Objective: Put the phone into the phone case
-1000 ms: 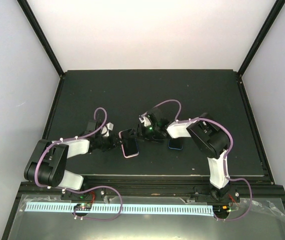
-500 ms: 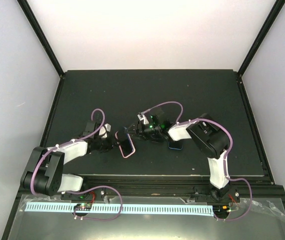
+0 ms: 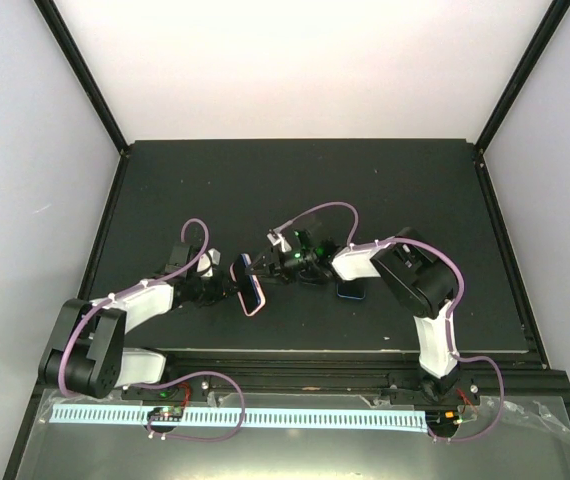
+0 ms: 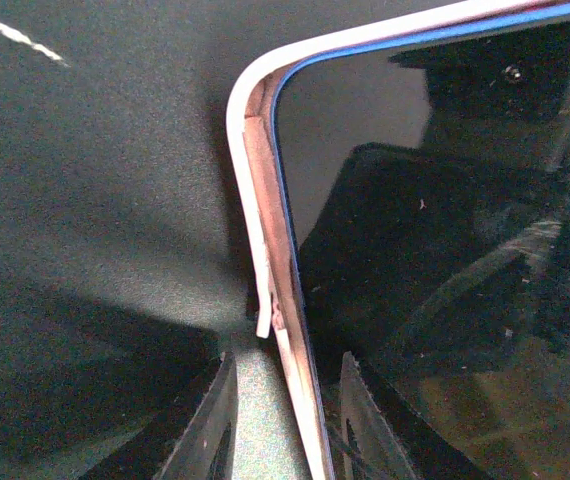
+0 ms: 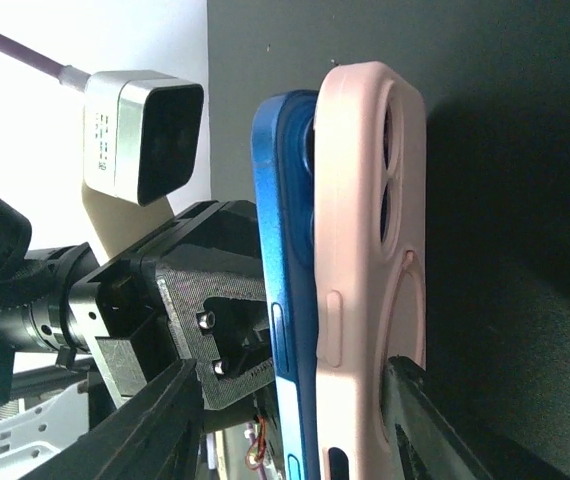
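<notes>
The pink phone case (image 5: 370, 260) stands up on its side over the near middle of the desk (image 3: 365, 190), between the two arms. The blue phone (image 5: 285, 250) sits against its open side, with one end a little way out. The left pincer (image 4: 287, 400) is partly open around the case's edge. The right pincer (image 5: 290, 370) is wide open around both.

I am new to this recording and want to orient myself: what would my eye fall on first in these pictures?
The eye goes first to the blue phone, standing on its edge and partly seated in the pale pink phone case. From above, the left gripper and the right gripper meet around this pair near the middle of the black table.
</notes>
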You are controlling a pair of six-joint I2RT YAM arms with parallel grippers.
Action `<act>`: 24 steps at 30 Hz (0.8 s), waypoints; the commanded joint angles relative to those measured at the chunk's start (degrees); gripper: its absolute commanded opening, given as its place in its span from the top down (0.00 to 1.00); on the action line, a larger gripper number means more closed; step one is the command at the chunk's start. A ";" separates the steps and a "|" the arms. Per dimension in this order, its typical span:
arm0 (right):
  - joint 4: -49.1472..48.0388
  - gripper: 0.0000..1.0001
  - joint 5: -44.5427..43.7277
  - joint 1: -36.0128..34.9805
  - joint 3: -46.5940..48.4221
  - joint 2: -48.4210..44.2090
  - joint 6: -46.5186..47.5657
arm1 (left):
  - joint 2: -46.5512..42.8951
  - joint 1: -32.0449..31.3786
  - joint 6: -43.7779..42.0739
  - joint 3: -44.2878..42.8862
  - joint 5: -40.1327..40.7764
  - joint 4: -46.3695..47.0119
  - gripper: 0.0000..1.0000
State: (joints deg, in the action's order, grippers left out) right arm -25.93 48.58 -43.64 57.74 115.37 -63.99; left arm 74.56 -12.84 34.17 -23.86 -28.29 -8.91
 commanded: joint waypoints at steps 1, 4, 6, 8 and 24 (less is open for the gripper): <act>4.37 0.50 2.94 -1.15 3.46 0.91 3.82 | -0.75 -0.43 -0.66 0.83 1.26 -2.84 0.68; 8.11 0.49 2.62 -1.34 5.06 1.69 6.39 | -0.82 -0.43 -0.30 0.84 0.79 -2.48 0.67; 9.16 0.51 2.65 -1.38 5.67 2.15 6.92 | -0.83 -0.43 -0.24 0.79 0.55 -2.36 0.66; 9.21 0.56 2.60 -1.47 5.79 2.37 6.77 | -0.82 -0.39 -0.33 0.68 0.56 -2.39 0.66; 15.22 0.97 -0.88 -1.46 7.31 1.58 10.51 | -0.76 -0.43 -0.90 -0.97 0.31 -3.62 0.56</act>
State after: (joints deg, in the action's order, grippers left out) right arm -10.46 47.16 -44.38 63.66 117.86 -54.68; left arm 73.78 -12.86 34.06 -24.18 -28.62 -9.85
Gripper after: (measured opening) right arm 0.139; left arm 0.431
